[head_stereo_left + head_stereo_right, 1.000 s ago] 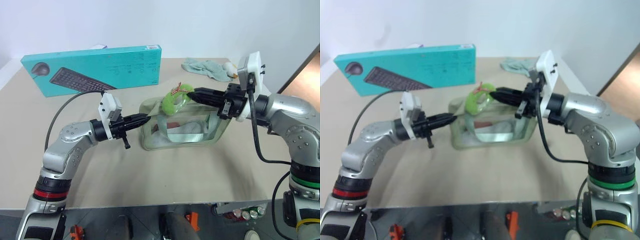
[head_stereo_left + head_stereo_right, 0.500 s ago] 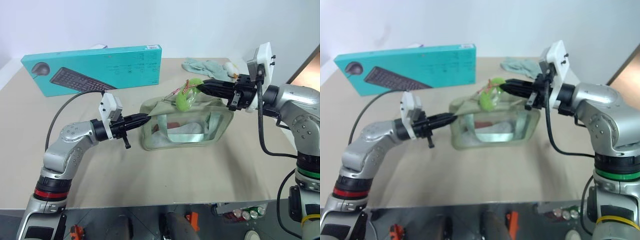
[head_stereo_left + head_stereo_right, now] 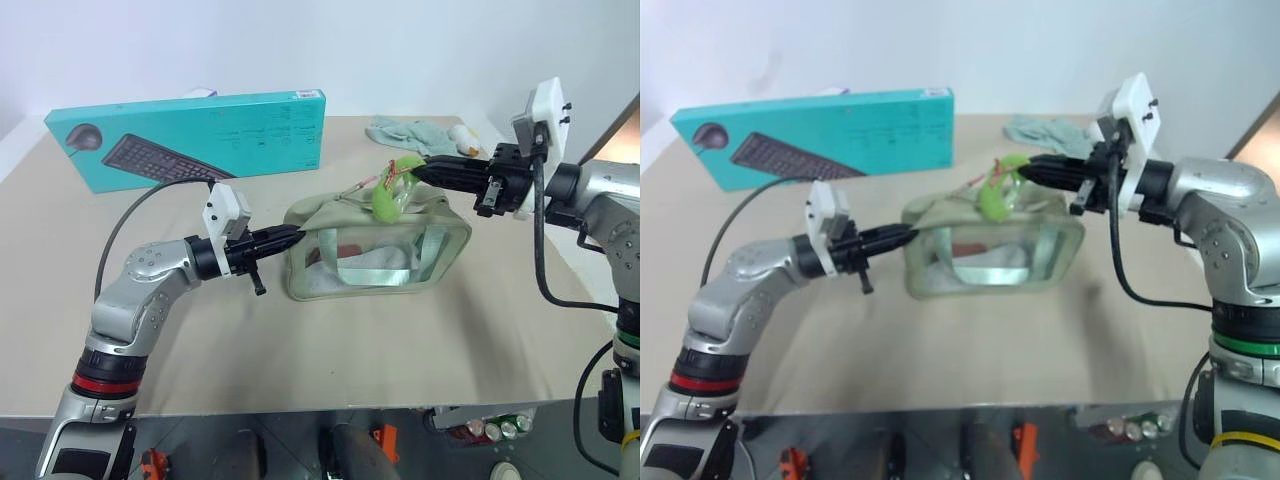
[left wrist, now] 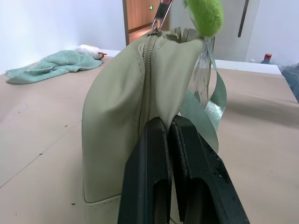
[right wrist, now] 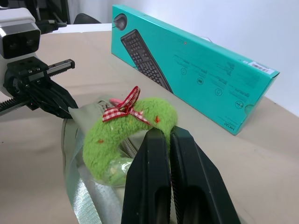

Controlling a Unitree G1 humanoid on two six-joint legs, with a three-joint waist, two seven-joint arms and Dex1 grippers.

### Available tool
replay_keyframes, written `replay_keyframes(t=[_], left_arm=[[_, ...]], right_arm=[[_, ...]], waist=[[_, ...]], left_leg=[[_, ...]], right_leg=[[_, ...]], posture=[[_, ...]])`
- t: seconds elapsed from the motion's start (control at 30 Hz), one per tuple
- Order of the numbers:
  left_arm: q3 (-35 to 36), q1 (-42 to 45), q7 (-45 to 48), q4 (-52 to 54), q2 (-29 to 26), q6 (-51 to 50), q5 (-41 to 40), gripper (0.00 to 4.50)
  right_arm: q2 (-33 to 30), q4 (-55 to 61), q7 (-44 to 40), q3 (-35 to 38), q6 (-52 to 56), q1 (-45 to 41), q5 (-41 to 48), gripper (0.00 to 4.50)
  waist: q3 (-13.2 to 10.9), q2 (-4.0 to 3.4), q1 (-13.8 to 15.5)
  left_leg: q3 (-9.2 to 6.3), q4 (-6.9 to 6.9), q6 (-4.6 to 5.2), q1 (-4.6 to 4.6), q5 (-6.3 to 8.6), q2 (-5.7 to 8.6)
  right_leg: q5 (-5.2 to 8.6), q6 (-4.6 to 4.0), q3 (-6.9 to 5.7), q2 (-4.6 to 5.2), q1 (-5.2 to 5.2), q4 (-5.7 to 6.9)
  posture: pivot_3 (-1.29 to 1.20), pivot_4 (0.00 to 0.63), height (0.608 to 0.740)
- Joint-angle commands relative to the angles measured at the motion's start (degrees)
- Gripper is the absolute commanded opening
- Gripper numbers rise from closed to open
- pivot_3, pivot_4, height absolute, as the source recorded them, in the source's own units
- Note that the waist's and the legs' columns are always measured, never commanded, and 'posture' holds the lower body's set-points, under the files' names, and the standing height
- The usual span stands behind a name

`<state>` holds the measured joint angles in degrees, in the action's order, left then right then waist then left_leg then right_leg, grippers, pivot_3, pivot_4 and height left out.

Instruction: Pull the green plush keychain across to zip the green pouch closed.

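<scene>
The green pouch [image 3: 375, 252] stands upright mid-table, its clear side panel facing me. My left gripper [image 3: 292, 236] is shut on the pouch's left end, and in the left wrist view its fingers [image 4: 149, 154] pinch the fabric just below the closed zipper [image 4: 148, 70]. The green plush keychain [image 3: 388, 198], with a red checked bow, hangs over the pouch's top towards its right end. My right gripper [image 3: 412, 172] reaches in level from the right and is shut on the keychain [image 5: 122, 135].
A teal keyboard box [image 3: 190, 135] stands at the back left. A pale green cloth [image 3: 408, 135] lies at the back right. A black cable [image 3: 140, 205] loops over the table by my left arm. Bare tabletop [image 3: 330, 350] runs to the front edge.
My right gripper has moved to the right with the keychain, along the pouch's top. The left gripper has kept its hold on the pouch's left end.
</scene>
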<state>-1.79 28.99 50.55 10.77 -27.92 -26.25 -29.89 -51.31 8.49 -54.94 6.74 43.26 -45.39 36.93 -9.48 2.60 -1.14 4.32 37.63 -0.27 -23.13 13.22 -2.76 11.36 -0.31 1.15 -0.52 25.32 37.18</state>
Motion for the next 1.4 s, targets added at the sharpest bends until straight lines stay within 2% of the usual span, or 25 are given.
replay_keyframes(t=[0.03,0.37,0.8,1.13,1.4], left_arm=[[-0.1,0.5,0.1,1.0,0.0,0.2,0.2,0.00],[-0.2,-0.3,-0.1,2.0,0.1,-0.3,-0.2,0.00],[0.2,-0.5,0.1,2.1,-0.5,-0.8,-0.6,0.00],[0.0,0.0,0.4,1.5,-0.4,-0.8,-0.7,0.00],[-0.2,0.5,0.0,0.8,-0.1,-0.4,-0.4,0.00]], right_arm=[[-2.3,-0.1,-1.2,2.5,-0.8,-3.2,0.1,0.04],[-6.2,-4.8,-6.2,2.7,-5.3,-1.9,-4.1,0.04],[-13.3,-18.1,-8.5,8.1,-17.3,6.3,-11.4,0.04],[-16.4,-33.3,-5.4,10.0,-31.1,12.1,-20.0,0.04],[-12.9,-39.4,3.4,6.6,-40.5,17.6,-27.8,0.04]], waist=[[0.0,0.00,0.0],[0.0,-0.01,0.0],[0.0,-0.02,0.1],[0.0,-0.06,0.1],[0.0,-0.14,0.0]], left_leg=[[-0.01,0.00,0.00,0.00,0.00,0.00],[0.02,0.00,0.00,-0.01,0.00,0.00],[0.03,0.00,0.00,0.00,0.00,0.08],[0.07,0.00,0.00,0.02,0.00,0.12],[0.08,0.00,0.00,0.07,0.00,0.10]], right_leg=[[0.00,0.00,0.00,0.00,0.00,0.00],[0.01,0.01,-0.01,0.04,0.00,-0.01],[0.01,0.02,0.01,0.03,-0.01,-0.02],[0.01,0.04,0.02,0.04,-0.02,-0.02],[0.00,0.04,0.09,-0.01,-0.03,0.00]], posture=[[0.00,0.150,0.740],[0.00,0.150,0.740],[0.00,0.150,0.740],[0.00,0.150,0.740],[0.00,0.150,0.740]])
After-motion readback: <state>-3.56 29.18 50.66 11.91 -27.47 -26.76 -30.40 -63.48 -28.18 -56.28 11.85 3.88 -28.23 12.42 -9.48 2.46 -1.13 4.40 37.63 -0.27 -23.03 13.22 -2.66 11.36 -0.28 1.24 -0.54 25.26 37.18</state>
